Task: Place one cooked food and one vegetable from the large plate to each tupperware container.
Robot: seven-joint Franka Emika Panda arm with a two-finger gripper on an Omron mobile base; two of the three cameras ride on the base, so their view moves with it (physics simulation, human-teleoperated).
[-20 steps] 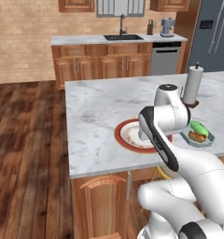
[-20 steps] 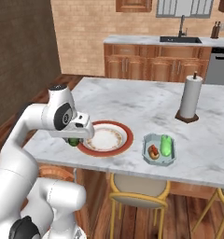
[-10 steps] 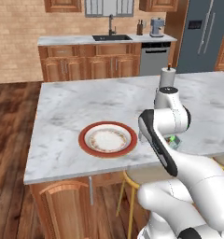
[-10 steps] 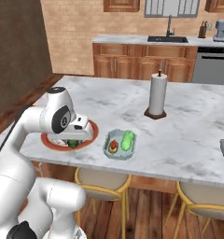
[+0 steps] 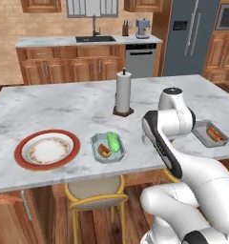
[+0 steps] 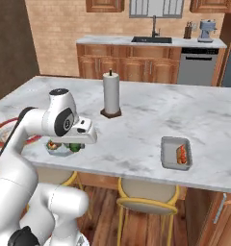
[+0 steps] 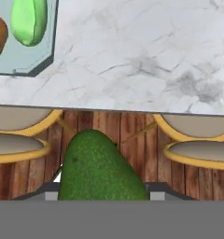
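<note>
Risk: gripper (image 7: pixel 102 198) is clamped on avocado (image 7: pixel 97 168) out past counter (image 5: pixel 78 107) edge over floor, so a slip drops it short of grey tray (image 6: pixel 175 153).

Illumination is even, bright and diffuse across all 3 views. No clear shadow lies beside the paper towel roll (image 5: pixel 123 93) on the marble counter (image 5: pixel 78 107). No glare appears. Rendering is low-resolution, with soft edges. The avocado (image 7: pixel 97 168) nearest the hand camera appears slightly blurred.
</note>
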